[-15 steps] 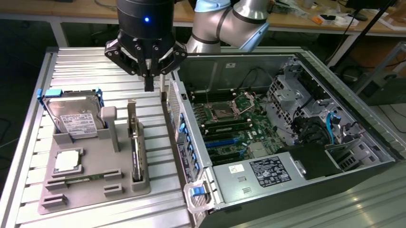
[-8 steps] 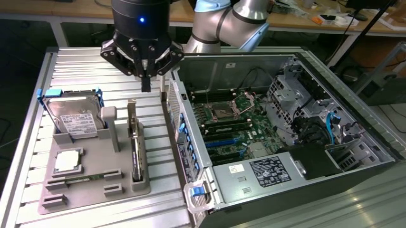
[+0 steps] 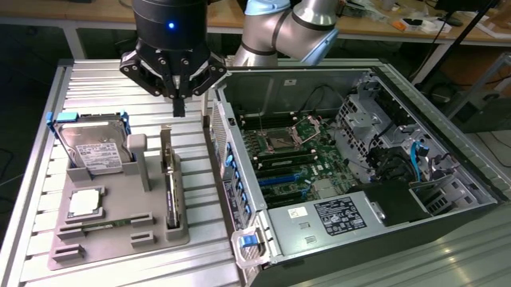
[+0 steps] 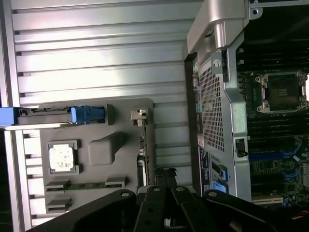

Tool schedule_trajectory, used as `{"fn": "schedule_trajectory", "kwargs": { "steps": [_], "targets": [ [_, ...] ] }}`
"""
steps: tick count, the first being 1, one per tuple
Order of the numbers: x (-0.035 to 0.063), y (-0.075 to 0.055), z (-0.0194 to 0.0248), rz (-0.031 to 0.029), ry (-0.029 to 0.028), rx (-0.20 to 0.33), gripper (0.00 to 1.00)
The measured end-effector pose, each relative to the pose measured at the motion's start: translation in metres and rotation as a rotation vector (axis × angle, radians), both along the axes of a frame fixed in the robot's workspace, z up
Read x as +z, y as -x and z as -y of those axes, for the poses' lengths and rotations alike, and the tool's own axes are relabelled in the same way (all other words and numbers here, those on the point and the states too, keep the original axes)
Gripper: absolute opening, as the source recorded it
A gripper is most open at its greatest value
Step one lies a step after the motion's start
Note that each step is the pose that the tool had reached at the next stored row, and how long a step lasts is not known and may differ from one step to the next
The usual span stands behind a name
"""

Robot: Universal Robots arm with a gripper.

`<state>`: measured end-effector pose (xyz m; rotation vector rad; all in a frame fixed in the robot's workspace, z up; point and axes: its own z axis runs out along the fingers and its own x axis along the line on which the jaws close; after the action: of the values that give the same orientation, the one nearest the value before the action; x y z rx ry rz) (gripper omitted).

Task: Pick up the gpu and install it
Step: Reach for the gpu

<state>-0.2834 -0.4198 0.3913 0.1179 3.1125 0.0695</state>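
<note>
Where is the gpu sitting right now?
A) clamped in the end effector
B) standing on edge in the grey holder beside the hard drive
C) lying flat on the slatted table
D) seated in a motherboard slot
B: the gpu stands edge-on in the grey holder, next to the hard drive, while the shut end effector hangs above it, apart and empty.
</note>
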Motion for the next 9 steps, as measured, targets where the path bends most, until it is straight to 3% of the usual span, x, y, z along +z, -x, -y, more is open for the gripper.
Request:
{"fn": "schedule_trajectory", "kwargs": {
  "steps": [9],
  "targets": [
    [0.0000,0.0067,0.0014,0.0000,0.0000,0.000,0.11]
  ]
}}
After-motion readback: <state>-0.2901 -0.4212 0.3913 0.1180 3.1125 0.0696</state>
